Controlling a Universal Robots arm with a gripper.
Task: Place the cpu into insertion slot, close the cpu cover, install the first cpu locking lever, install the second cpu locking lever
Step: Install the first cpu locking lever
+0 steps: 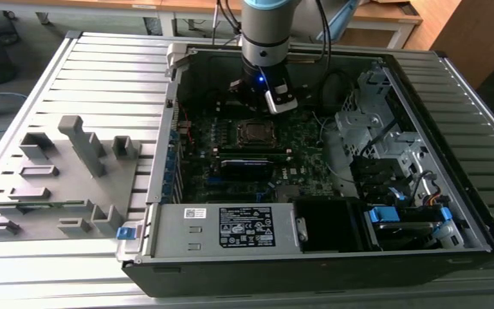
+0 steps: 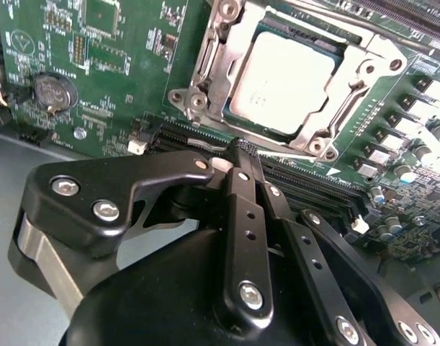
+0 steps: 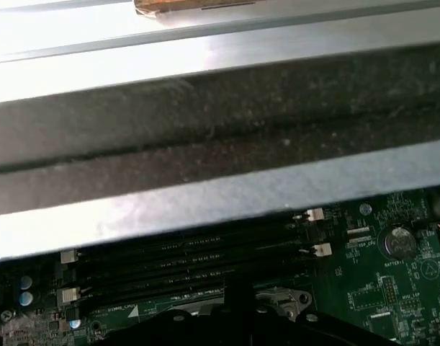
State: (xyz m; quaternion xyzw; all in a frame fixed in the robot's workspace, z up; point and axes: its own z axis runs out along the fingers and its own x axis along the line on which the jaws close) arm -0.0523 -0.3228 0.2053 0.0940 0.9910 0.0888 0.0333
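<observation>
Second wrist view: clenched, empty hand (image 2: 243, 150) beside cpu (image 2: 281, 83) lying flat under cpu cover (image 2: 205, 54)

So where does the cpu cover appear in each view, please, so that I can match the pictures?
Exterior view: the cpu cover lies mid-motherboard, in front of the arm's wrist.
Second wrist view: the cpu cover is the shiny frame around the cpu.
First wrist view: a metal corner of it sits beside the slots.
Shared landmark: the black memory slots, alongside the cover.
</observation>
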